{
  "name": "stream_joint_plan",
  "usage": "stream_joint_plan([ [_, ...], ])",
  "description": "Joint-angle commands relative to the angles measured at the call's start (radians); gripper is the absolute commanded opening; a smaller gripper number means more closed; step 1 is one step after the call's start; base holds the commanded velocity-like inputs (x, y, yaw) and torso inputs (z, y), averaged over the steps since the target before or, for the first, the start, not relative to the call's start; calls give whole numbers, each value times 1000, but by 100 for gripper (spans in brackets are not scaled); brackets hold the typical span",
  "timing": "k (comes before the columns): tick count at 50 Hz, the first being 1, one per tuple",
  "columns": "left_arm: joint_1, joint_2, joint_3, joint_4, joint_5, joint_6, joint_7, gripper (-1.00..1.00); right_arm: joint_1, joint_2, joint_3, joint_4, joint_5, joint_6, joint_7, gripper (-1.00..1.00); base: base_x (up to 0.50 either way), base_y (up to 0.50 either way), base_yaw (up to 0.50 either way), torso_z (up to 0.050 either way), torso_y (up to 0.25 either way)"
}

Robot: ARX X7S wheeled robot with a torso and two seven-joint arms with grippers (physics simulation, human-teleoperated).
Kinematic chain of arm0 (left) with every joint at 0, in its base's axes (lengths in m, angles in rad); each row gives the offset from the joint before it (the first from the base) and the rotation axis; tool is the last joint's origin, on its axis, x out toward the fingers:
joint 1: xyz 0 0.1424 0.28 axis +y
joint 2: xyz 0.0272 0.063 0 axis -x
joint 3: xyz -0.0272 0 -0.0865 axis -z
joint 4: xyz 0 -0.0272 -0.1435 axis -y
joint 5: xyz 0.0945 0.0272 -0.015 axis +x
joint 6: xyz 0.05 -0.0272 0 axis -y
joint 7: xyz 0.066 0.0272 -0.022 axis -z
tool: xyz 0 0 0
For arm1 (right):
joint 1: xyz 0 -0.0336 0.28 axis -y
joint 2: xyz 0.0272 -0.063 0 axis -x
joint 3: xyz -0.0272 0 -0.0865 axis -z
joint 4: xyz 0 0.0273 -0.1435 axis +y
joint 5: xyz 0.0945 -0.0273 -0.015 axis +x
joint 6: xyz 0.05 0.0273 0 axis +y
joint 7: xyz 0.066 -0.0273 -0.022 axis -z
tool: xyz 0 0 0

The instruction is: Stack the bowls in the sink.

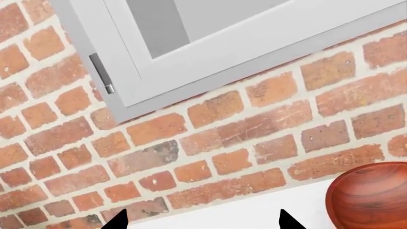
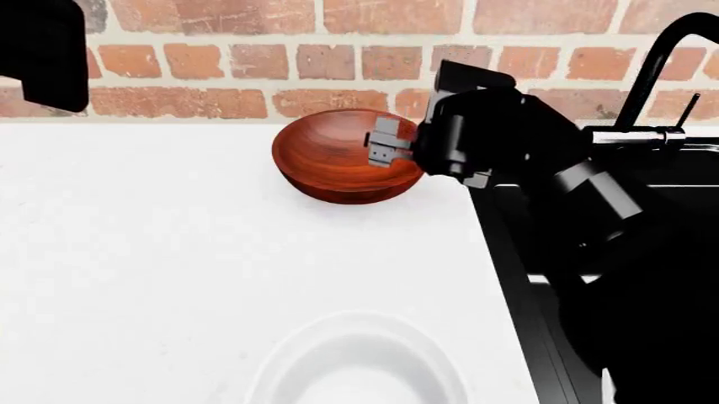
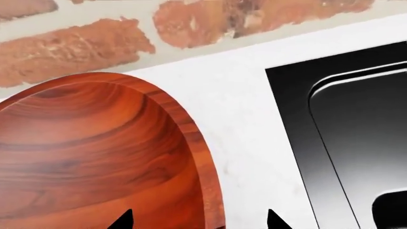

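White bowl (image 2: 357, 364) sits at 6 o'clock; your right fingers (image 3: 197, 220) straddle, spread wide, the stiff, slick wooden bowl's (image 2: 337, 160) 3 o'clock rim; pinch there.

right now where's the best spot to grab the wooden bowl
Probably the rim on the side facing the sink. The wooden bowl sits upright and open on the counter, so its thin wall suits a pinch, one finger inside and one outside. The right gripper is already there.
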Motion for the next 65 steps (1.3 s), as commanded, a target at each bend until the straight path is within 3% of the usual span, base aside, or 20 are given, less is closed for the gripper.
stream_joint_plan([
  [1,0,7,8,-2,8,2,3,100,-16,-6,-5,14,-2,-4,-24,100,0,0,0,0,0],
  [22,0,3,18,7,6,11,4,100,-47,-11,-15,26,-10,-20,-54,100,0,0,0,0,0],
  [23,-1,4,18,7,6,11,4,100,-49,-7,-15,16,-10,-21,-50,-100,0,0,0,0,0],
  [36,3,2,21,12,11,19,10,100,-53,25,-12,-62,-12,-35,-13,-100,0,0,0,0,0],
  [45,0,5,23,7,18,19,17,100,-73,104,70,-224,30,-135,45,-100,0,0,0,0,0],
  [56,-8,14,28,1,22,18,20,100,-96,164,110,-297,79,-124,84,-100,0,0,0,0,0],
  [65,-11,6,29,4,17,23,19,100,-118,240,178,-482,151,-128,156,-100,0,0,0,0,0],
])
